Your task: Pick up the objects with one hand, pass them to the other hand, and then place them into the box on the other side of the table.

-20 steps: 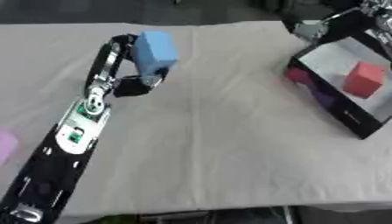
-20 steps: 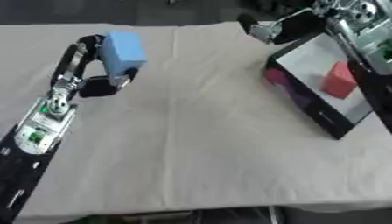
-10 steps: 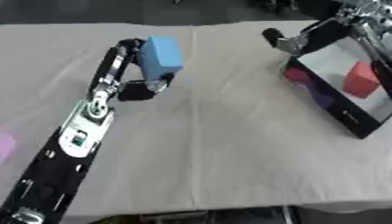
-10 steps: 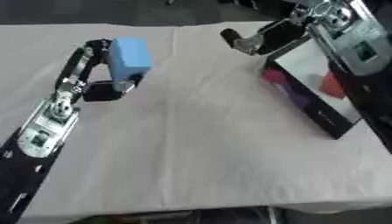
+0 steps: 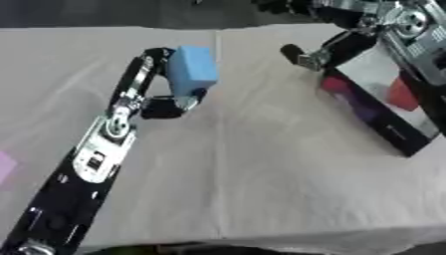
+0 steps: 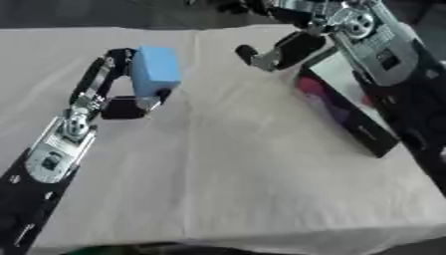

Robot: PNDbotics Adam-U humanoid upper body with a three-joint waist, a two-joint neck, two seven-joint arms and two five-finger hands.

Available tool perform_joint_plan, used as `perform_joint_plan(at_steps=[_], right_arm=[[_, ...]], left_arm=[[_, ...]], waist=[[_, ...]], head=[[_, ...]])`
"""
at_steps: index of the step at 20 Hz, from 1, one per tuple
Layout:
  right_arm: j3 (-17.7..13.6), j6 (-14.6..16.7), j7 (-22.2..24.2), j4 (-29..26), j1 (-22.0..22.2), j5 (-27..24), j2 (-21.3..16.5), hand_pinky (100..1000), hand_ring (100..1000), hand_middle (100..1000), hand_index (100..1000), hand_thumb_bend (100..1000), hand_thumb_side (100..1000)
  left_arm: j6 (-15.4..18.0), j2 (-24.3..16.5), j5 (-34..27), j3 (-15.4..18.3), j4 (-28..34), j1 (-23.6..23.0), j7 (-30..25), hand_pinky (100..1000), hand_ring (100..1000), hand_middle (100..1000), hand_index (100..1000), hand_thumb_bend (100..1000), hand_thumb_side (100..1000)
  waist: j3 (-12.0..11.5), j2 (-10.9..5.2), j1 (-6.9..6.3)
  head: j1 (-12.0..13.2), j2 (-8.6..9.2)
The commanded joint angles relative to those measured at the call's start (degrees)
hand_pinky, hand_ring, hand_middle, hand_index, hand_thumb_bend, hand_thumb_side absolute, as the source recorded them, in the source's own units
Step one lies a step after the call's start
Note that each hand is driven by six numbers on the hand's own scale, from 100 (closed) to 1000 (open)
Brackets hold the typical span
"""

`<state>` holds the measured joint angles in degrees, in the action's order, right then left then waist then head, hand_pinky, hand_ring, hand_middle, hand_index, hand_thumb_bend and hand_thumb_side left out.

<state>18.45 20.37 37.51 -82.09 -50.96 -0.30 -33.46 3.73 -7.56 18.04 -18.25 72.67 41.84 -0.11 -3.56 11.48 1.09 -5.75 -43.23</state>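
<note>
My left hand is shut on a light blue block, holding it above the cloth at the left of the middle. My right hand reaches leftward from the upper right, fingers straight and open, a short gap away from the block. The black box stands at the right edge. Inside it lies a red block, and there is something purple-pink on the outside of the box's left wall.
A beige cloth covers the table, with its front edge near the bottom of the view. A pink thing shows at the left edge. My right forearm crosses above the box.
My right hand has come away from the box and swung left toward the block. My left hand has carried the blue block to the right, toward the middle.
</note>
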Motion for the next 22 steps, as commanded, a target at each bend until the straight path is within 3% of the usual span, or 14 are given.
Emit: perform_joint_plan(at_steps=[1, 12, 22], right_arm=[[0.1, 0.5, 0.9, 0.8, -1.6, 1.3, 0.1, 1000, 1000, 1000, 1000, 100, 100], [1.1, 0.3, 2.0, 3.3, -2.6, 3.9, 2.7, 1000, 1000, 1000, 1000, 100, 100], [2.1, 0.9, -2.8, 5.1, -3.2, 10.3, 4.6, 1000, 1000, 1000, 1000, 152, 100]], left_arm=[[0.7, 0.5, 0.1, -0.4, 0.9, 1.3, -0.1, 640, 510, 495, 593, 100, 100], [2.9, 2.9, 1.9, -1.4, 1.4, 1.6, 3.4, 631, 507, 496, 594, 100, 120], [2.9, 4.5, 2.8, -2.5, 2.2, 2.0, 5.4, 629, 507, 496, 595, 100, 125]], waist=[[-0.2, -1.45, 0.08], [-1.3, -0.82, 0.49], [-2.2, -0.36, 0.81]], head=[[-0.4, -0.10], [-1.4, -0.36], [-2.5, 0.03]])
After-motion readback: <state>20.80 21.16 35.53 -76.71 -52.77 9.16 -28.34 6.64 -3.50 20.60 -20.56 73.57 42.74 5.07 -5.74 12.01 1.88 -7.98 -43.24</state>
